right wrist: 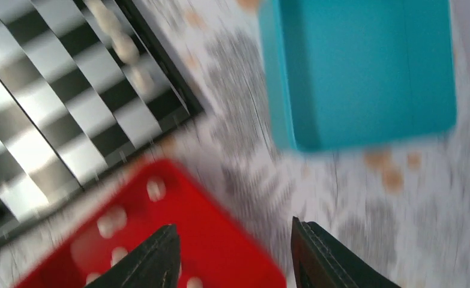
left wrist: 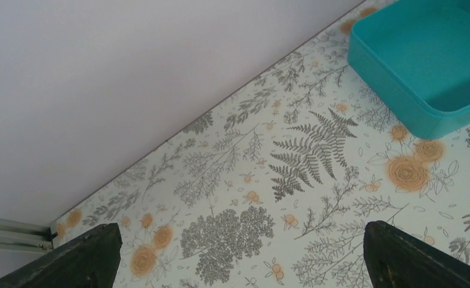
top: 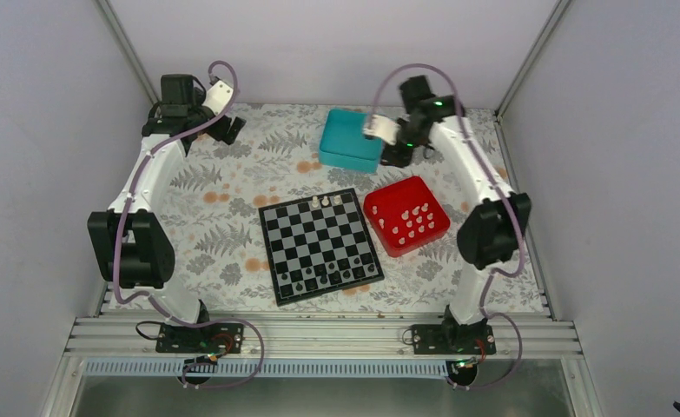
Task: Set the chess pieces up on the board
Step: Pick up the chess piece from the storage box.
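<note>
Top external is showing three chess pieces (top: 326,201) standing on the far row of the board (top: 320,246), the other light ones waiting in the red tray (top: 423,244). Near that tray the right pincer (right wrist: 233,240) is hovering apart and empty, likely fetching another; the left pincer (left wrist: 241,252) is idling wide apart.

The right claw (top: 397,155) hangs over the far side of the table (top: 223,200); the box (top: 352,139) sits just to its left and the tray (top: 440,224) just nearer the bases; chess pieces (top: 412,221) lie in the tray; the board (top: 319,239) lies left of the tray, near-left of this claw, three pieces at its far edge, dark pieces (top: 327,276) along its near edge; the left claw (top: 226,130) stands at the far left corner, the box well to its right
</note>
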Robot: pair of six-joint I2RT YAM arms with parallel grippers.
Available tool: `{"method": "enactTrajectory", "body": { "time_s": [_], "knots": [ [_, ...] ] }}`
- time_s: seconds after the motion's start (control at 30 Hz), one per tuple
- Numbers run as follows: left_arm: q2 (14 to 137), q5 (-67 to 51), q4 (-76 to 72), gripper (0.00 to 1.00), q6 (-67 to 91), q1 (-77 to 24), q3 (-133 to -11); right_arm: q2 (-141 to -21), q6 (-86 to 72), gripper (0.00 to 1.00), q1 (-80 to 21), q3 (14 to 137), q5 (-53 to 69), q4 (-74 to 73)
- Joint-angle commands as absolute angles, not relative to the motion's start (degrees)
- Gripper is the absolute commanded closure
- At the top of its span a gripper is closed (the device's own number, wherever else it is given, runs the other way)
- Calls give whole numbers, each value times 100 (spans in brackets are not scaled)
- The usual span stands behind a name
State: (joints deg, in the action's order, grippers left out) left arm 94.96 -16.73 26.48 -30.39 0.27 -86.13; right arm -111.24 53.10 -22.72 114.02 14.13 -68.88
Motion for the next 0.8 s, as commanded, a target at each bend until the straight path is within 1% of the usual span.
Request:
{"method": "enactTrajectory", "body": {
  "time_s": [0.0,0.13,0.2,0.33,0.53,0.77],
  "knots": [
    [9558,-1875,2487,0,-2853,20,-8887,-10619,5419,51,-1416,10165,1258,-6847],
    [9621,-1811,2410,0,-2809,-16,-8925,-10147,5576,51,-853,8909,1195,-6338],
    [9677,-1774,2435,0,-2774,-34,-8987,-10135,5593,52,-666,8642,1197,-6224],
    [9695,-1762,2431,0,-2729,-57,-8996,-10215,5701,55,-449,8366,1262,-6102],
    [9652,-1718,2424,0,-2708,-70,-8946,-10527,5794,55,-434,8164,956,-5897],
    [9594,-1688,2330,0,-2681,-73,-8810,-10678,5971,56,-433,8140,948,-5742]
  ]
}}
